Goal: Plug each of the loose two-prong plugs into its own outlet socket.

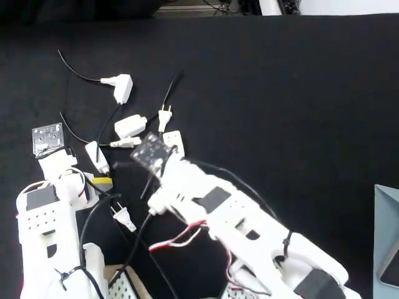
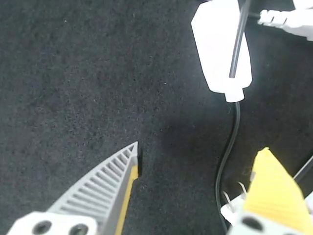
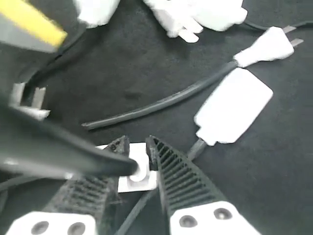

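Where the left arm (image 1: 43,230) stands at the near edge of the black worktop (image 1: 299,93), the left end effector (image 2: 198,149) is spread wide, with its grey finger (image 2: 110,188) and its yellow finger (image 2: 274,191) well apart above the surface. A loose plug (image 1: 123,218) lies just beside that arm with its prongs bare. A black cord (image 2: 230,147) passes between the fingers, nearer the yellow one, and leads up to a white socket block (image 2: 222,46). Next to this, the right end effector (image 3: 137,147) is narrow, its dark fingers (image 3: 181,181) pinched on a small white piece (image 3: 139,178). Whether that piece is a plug or a socket cannot be told. Just past those fingers lies a second socket block (image 3: 232,107) on its own cord, and a second plug (image 3: 266,46) lies beyond it, prongs pointing away. Farthest out in the high view sits a white adapter (image 1: 121,87), trailing a thin dark cord across the worktop.
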Controlling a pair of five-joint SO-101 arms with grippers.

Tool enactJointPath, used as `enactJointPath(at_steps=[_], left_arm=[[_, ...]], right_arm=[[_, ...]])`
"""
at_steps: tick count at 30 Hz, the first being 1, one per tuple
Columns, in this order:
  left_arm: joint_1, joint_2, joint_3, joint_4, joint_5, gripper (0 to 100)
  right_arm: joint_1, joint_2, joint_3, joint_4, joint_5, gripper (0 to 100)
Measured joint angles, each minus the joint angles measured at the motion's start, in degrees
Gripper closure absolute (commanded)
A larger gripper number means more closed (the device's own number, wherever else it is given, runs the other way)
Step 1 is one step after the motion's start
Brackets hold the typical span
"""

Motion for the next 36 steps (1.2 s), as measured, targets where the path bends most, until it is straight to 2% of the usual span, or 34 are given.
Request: enactJointPath(at_steps=[13,22,36], left_arm=[[0.00,0.00,0.00,0.00,0.00,64],[0.00,0.00,0.00,0.00,0.00,64],[0.00,0.00,0.00,0.00,0.00,64]], right_arm=[[1.93,0.00,1.41,-1.14,-2.29,98.6],[2.11,-0.18,7.65,-8.70,-5.10,98.6],[2.20,8.53,-0.44,-1.85,-5.10,98.5]])
